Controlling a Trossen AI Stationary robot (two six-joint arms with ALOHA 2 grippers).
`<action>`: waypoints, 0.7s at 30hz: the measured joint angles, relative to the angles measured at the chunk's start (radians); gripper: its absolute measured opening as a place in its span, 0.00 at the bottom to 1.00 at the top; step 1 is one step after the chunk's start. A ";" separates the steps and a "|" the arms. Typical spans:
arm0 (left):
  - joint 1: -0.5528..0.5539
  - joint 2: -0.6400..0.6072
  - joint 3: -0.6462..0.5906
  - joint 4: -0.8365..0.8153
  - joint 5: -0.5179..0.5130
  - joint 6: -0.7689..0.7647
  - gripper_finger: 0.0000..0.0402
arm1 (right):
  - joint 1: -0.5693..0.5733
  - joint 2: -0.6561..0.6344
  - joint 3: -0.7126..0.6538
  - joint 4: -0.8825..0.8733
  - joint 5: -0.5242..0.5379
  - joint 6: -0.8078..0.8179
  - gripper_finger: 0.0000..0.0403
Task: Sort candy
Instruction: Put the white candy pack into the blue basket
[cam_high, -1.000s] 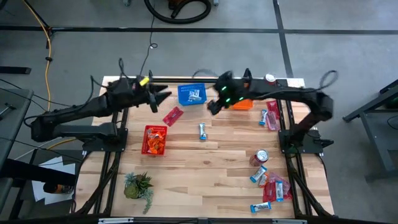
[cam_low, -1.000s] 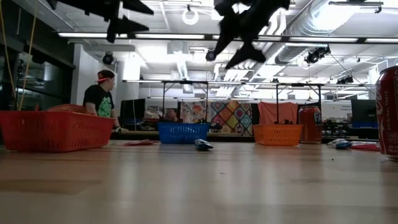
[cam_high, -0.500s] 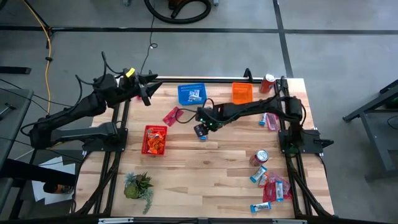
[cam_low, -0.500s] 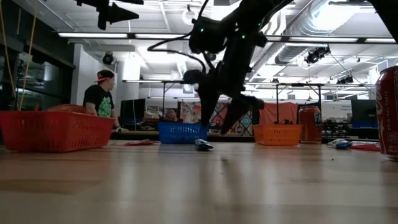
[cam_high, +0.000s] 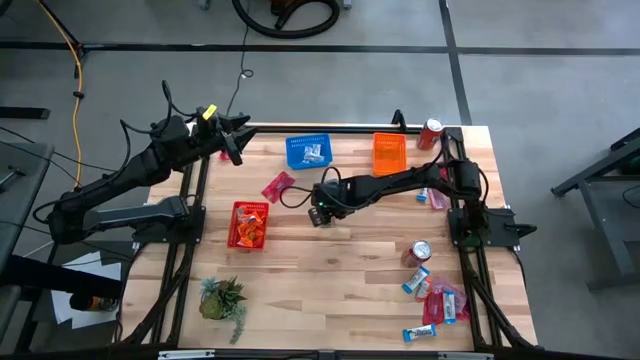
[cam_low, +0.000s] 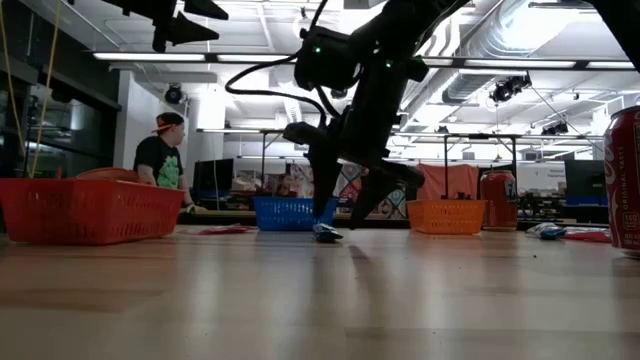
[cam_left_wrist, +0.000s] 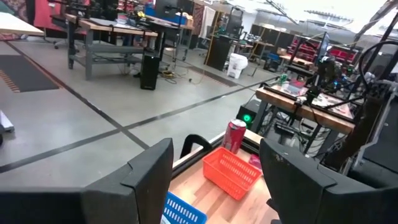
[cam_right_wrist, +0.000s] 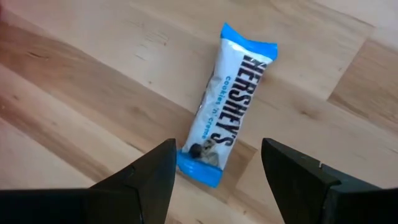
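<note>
Presently: flat blue-and-white shiny-wrapped candy bar (cam_right_wrist: 231, 103) on wooden counter (cam_right_wrist: 93, 93), likely light, slippery, crushable; right end effector (cam_right_wrist: 214, 165) open above it, best pinched across midsection.

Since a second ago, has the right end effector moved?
Yes. The right end effector swung away from the orange basket, down over the blue-and-white candy bar.

1. The right gripper (cam_right_wrist: 214, 177) hangs low over a blue-and-white candy bar (cam_right_wrist: 231, 130), fingers spread, with bare wood on both sides of the bar.
2. Nearest obstacles: a red wrapper (cam_high: 277, 186) and the blue basket (cam_high: 308, 152), both apart from the bar.
3. The surface (cam_high: 330, 265) lies bare through its middle.
4. Cans and candy crowd the right edge (cam_high: 432, 292).
</note>
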 joint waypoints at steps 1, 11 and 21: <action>0.001 0.000 0.000 0.000 0.000 0.000 0.56 | 0.000 0.002 0.000 -0.002 -0.001 0.003 0.58; 0.009 0.000 0.000 0.001 -0.005 -0.003 0.56 | 0.003 0.040 0.002 0.038 -0.007 0.001 0.58; 0.009 0.000 0.000 0.002 -0.018 -0.018 0.56 | 0.012 0.052 0.004 -0.030 0.058 -0.123 0.25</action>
